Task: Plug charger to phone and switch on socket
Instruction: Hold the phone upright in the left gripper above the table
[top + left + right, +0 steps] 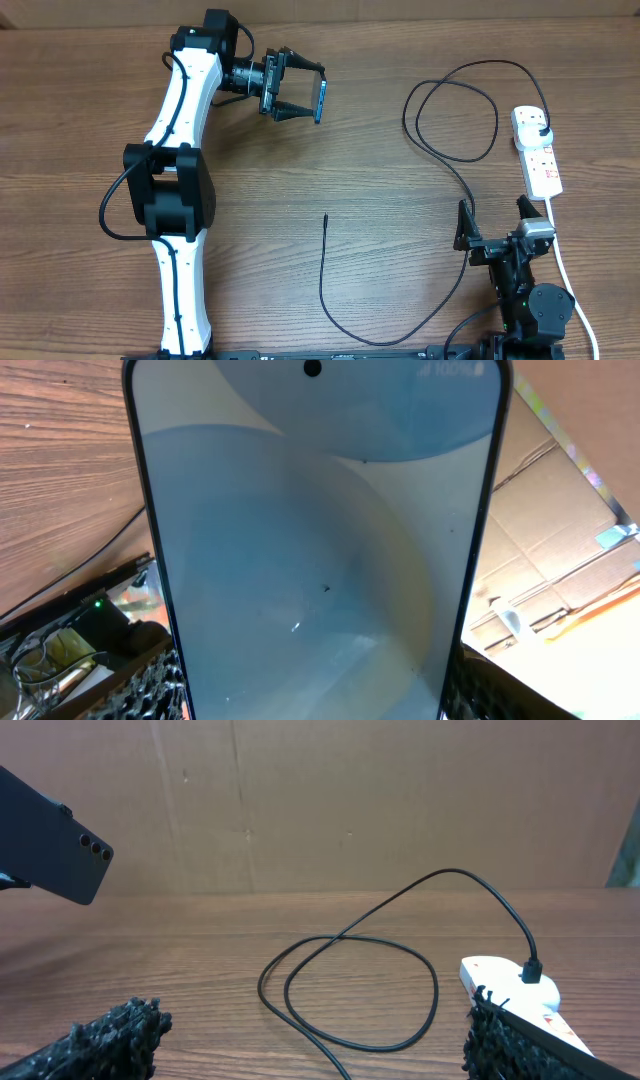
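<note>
phone (322, 98) clamped in left pincer (311, 93), right pincer (494, 214) wide open, empty.

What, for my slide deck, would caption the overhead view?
Left tool holds the phone aloft; the charger, plugged into the socket, trails its free tip across the table; right tool sits open.

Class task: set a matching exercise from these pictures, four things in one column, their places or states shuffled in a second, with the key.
1 phone
2 charger's plug
3 charger's connector tip
4 right gripper

A open, holding nothing
B lying loose on the table
C sitting in the socket
D held in the left gripper

Pairs: 1-D, 2-C, 3-B, 4-A
</note>
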You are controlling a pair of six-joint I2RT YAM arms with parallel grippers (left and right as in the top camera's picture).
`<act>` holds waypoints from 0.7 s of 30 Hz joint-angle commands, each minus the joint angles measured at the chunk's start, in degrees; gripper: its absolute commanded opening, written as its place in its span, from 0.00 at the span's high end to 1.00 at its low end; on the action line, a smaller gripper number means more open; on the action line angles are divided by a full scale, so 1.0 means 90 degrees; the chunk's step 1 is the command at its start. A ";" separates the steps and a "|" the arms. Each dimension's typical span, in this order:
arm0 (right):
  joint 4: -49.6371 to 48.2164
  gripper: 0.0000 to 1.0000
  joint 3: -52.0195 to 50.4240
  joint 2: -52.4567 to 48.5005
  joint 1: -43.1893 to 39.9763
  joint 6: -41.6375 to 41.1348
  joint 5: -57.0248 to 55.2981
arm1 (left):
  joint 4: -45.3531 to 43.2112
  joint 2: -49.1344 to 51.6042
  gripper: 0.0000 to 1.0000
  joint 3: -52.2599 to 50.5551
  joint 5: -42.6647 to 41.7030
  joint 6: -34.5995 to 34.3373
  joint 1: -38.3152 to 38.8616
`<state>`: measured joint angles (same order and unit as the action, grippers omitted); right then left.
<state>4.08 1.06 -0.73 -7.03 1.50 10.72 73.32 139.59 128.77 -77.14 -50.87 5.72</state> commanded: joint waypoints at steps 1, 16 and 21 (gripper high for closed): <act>-0.0032 0.00 -0.0068 0.0061 0.0036 -0.0015 0.0029 | 0.0019 0.0000 0.96 0.0211 -0.0192 0.0080 0.0036; -0.0032 0.00 -0.0068 0.0061 0.0036 -0.0015 0.0029 | 0.0019 0.0000 0.96 0.0211 -0.0187 0.0085 0.0036; -0.0032 0.00 -0.0068 0.0061 0.0036 -0.0015 0.0032 | 0.0019 0.0000 0.96 0.0211 -0.0041 0.0121 0.0036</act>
<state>4.08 1.06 -0.73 -7.03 1.48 10.70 73.32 139.59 128.77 -76.69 -50.85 5.72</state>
